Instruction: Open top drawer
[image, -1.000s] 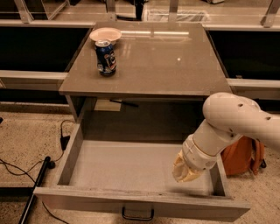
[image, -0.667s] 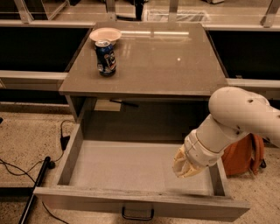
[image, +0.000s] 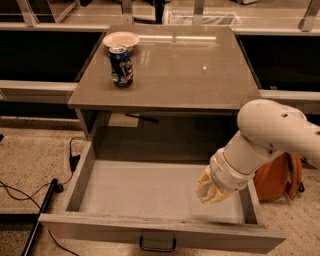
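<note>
The top drawer (image: 150, 192) stands pulled far out of the grey cabinet, showing a plain grey box interior with nothing in it. Its flat front runs along the bottom of the view, with a small dark loop handle (image: 157, 245) at its middle. My white arm comes in from the right and reaches down over the drawer's right side. The yellowish gripper (image: 212, 190) is at the end of the white wrist, above the drawer's right inner corner, well away from the handle.
A blue soda can (image: 121, 66) and a white bowl (image: 120, 39) stand on the cabinet top (image: 190, 65) at the back left. An orange backpack (image: 280, 177) lies on the floor to the right. Black cables (image: 37, 195) lie on the floor to the left.
My arm has lifted slightly over the drawer. The drawer stays open as before.
</note>
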